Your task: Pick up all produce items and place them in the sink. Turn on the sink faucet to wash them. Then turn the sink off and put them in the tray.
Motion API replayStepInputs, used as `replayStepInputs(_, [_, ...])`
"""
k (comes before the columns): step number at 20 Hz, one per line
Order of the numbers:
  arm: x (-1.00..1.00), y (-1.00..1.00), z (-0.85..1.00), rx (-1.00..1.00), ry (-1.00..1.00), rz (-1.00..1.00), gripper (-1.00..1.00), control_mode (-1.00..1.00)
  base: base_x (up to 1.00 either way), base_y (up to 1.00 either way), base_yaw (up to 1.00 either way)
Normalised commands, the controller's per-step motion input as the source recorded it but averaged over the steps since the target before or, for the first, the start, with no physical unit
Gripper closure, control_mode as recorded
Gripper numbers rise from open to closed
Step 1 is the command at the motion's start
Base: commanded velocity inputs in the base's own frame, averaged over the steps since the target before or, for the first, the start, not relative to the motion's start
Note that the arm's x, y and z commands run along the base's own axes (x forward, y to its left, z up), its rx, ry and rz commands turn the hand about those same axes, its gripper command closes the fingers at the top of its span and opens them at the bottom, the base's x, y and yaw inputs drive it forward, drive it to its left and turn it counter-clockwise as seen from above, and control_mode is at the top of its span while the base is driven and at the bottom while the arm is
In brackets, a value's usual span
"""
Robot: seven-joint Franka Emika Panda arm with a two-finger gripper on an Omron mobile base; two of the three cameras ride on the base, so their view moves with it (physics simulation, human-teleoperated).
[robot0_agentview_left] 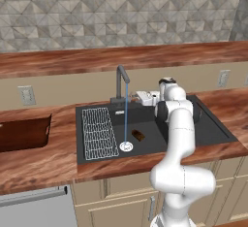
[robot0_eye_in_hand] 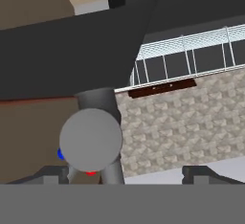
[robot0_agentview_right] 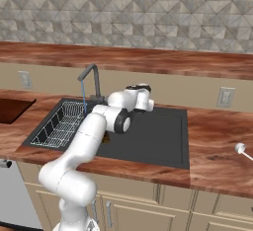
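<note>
Faucet [robot0_agentview_left: 122, 82] running, centre frame, stream hitting sink [robot0_agentview_left: 213, 124] drain. Produce item [robot0_agentview_left: 138, 135] lying beside drain. Gripper [robot0_eye_in_hand: 125, 173] hovering at faucet base, jaws parted, gripping nothing.

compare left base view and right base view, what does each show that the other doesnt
Left base view: the produce item beside the silver drain, and more of the brown tray. Right base view: a white round-ended utensil on the counter at far right. Both: the black sink, wire rack, faucet with water running, and the white arm.
</note>
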Motion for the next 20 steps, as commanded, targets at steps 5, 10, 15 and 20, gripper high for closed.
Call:
replayStepInputs(5, [0.13, 0.49, 0.65, 0.00, 0.00, 0.00, -1.00, -1.00, 0.00, 0.00, 0.00])
replayStepInputs(10, [0.10, 0.40, 0.93, 0.00, 0.00, 0.00, -1.00, -1.00, 0.00, 0.00, 0.00])
replayStepInputs(15, [0.00, 0.39, 0.79, 0.00, 0.00, 0.00, -1.00, -1.00, 0.00, 0.00, 0.00])
replayStepInputs(20, [0.00, 0.63, 0.29, 0.00, -0.02, 0.03, -1.00, -1.00, 0.00, 0.00, 0.00])
